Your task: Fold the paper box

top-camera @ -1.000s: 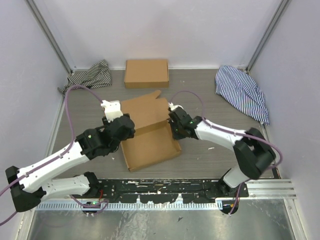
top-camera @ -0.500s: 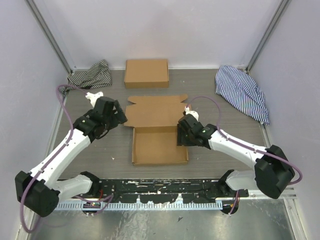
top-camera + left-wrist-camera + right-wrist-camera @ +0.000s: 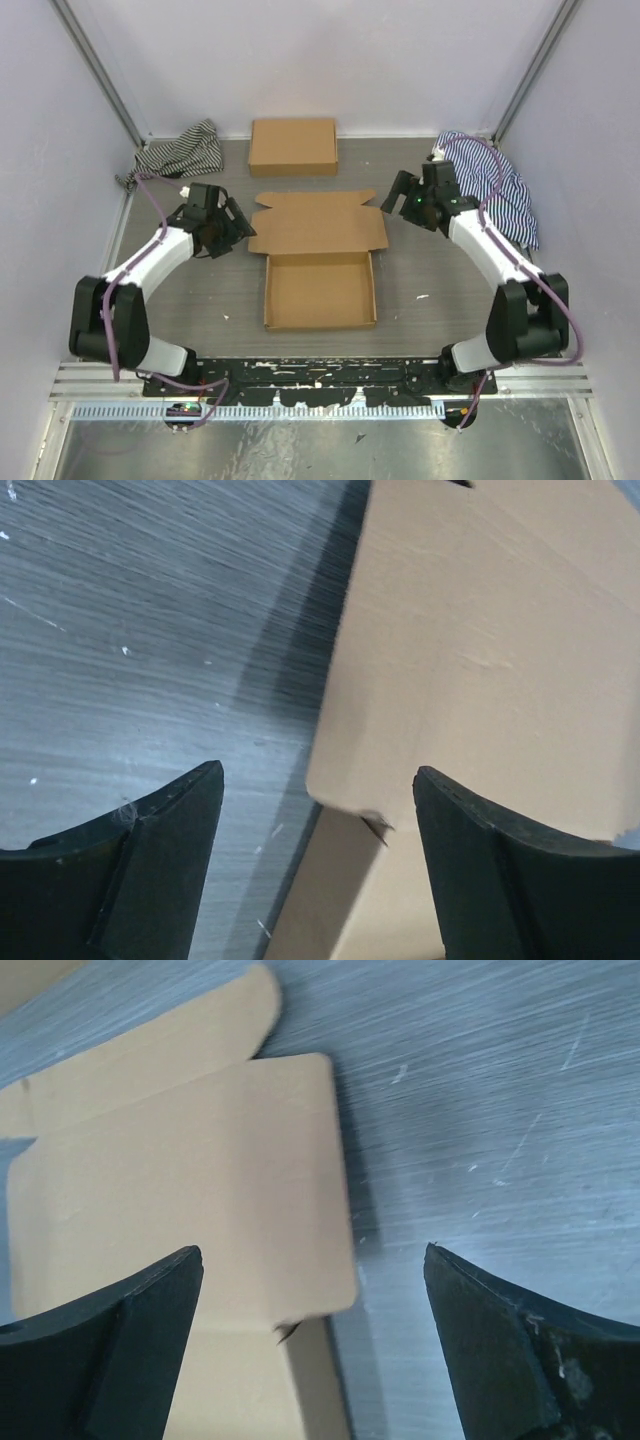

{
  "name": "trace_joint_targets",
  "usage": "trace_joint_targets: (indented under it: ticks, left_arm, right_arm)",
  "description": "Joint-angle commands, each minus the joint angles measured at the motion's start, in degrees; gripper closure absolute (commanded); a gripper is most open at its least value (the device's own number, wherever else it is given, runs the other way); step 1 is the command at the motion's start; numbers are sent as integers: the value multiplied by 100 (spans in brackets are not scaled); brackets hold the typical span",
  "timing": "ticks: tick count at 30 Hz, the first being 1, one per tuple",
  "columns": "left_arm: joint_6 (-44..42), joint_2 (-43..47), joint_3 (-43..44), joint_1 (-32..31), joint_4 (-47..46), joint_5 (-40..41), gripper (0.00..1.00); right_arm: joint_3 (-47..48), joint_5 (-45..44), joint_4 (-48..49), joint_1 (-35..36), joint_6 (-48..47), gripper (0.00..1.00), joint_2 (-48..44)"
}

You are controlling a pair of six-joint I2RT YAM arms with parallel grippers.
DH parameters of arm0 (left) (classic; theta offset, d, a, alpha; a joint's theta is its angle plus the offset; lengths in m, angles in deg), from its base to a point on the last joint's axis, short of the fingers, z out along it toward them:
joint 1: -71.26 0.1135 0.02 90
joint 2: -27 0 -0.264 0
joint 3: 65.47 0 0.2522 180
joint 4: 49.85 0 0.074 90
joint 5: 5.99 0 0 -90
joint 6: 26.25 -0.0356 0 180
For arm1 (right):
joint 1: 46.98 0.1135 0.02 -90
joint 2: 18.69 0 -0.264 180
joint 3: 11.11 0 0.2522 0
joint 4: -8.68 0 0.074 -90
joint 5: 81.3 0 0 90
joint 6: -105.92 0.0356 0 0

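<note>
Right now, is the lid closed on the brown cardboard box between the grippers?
No, the brown cardboard box has its lid lying flat, not folded over.

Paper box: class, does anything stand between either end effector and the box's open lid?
Nothing visible does. The left end effector and right end effector sit open at opposite side edges of the paper box lid, with no other object there.

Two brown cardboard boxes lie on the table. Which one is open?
The paper box in the middle: its tray is uncovered, with its lid lying flat behind it. The farther cardboard box is shut.
</note>
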Motion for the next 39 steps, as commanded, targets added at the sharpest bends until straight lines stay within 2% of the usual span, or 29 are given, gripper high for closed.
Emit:
trace_joint_targets:
  ticks: [1, 5, 12, 17, 20, 24, 27, 32, 39]
  left_arm:
    - [-169, -623, 192, 312, -421, -631, 19]
    - [-108, -985, 201, 363, -716, -756, 21]
    - [-134, -1471, 401, 361, -981, -899, 21]
    - [-62, -1839, 449, 358, -1459, -1211, 23]
    - [-68, -2096, 568, 359, -1535, -1265, 25]
    - [-45, -2302, 692, 358, -1611, -1313, 29]
    - [0, -2278, 716, 358, -1715, -1307, 33]
    - [-76, -2147, 822, 338, -1640, -1340, 44]
    - [-636, -1739, 1280, -62, -626, -495, 44]
  right_arm:
    - [59, 1588, 715, -502, -351, 5, 781]
    - [111, 1989, 1049, -515, -387, 10, 1330]
    - [192, 2140, 1337, -532, -363, 12, 1965]
    - [161, 2539, 1795, -541, -353, 19, 2343]
    - [144, 2714, 2004, -540, -306, 27, 2449]
    - [245, 2893, 2060, -535, -288, 47, 2533]
    - [287, 2861, 1987, -532, -315, 56, 2468]
    - [399, 2611, 1688, -487, -498, 63, 2252]
    - [772, 1717, 937, -73, -863, 64, 1993]
